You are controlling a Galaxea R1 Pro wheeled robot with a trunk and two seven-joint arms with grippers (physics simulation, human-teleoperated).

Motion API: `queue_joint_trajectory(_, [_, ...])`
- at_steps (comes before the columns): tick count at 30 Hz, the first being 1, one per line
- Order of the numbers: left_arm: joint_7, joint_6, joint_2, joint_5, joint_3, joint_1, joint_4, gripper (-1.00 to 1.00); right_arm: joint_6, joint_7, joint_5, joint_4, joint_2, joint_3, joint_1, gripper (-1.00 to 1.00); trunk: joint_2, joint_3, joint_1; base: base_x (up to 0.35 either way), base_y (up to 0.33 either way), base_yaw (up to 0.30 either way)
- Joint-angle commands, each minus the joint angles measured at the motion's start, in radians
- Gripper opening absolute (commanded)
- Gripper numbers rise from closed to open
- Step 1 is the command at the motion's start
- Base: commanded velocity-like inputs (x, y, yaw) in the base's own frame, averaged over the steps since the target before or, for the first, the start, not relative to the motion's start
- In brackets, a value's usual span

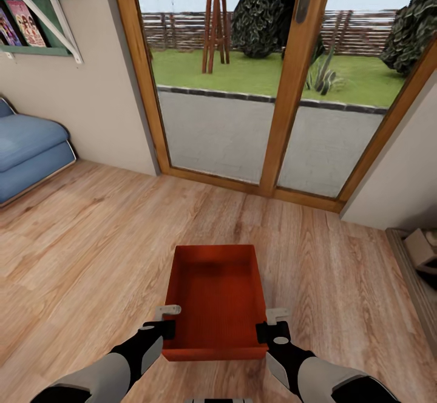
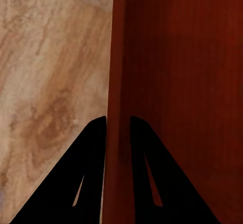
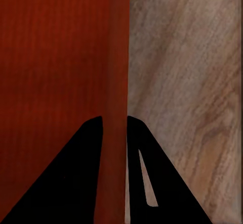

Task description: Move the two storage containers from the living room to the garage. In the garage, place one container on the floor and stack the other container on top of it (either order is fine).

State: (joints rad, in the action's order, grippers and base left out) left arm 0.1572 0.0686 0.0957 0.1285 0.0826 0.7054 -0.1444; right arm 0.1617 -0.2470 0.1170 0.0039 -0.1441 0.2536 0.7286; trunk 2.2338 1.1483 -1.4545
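- One storage container (image 1: 217, 297) is in sight: a red-orange, lidless rectangular bin, held between the two arms in front of the robot, above the light wood plank floor (image 1: 91, 239) of the living room.
- Two grippers hold it, one on each long side wall, both near the bin's near corners.
- The left gripper (image 1: 167, 313) straddles the left wall; in the left wrist view its two dark fingers (image 2: 86, 178) stand only slightly apart, one inside the bin and one outside, pinched on the thin wall of the storage container (image 2: 177, 82).
- The right gripper (image 1: 278, 315) does the same on the right wall; in the right wrist view its fingers (image 3: 76, 178) are narrowly parted and clamped on the wall of the storage container (image 3: 55, 57), with the plank floor (image 3: 187, 82) showing on the outer side.
- The bin's inside looks empty.
- One blue sofa (image 1: 27, 151) stands at the left wall, well apart from the bin.
- One wall shelf (image 1: 36, 20) with picture covers hangs above the sofa.
- One wood-framed glass door (image 1: 267, 81) faces the robot, with lawn and a fence beyond it.
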Motion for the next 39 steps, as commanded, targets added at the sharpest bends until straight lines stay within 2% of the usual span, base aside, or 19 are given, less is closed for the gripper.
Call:
queue_joint_trajectory(1, [0.012, 0.007, -0.004, 0.003, 0.008, 0.000, -0.003, -1.00, 0.006, -0.004, 0.016, 0.002, 0.000, -0.013, 0.001, -1.00, -0.007, -0.003, 0.004, 0.000, 0.000, 0.000])
queue_joint_trajectory(39, [0.012, 0.007, -0.005, 0.005, 0.006, 0.000, -0.003, -1.00, 0.008, -0.004, 0.018, 0.001, -0.002, -0.014, 0.001, -1.00, -0.273, -0.122, 0.150, 0.000, 0.000, 0.000])
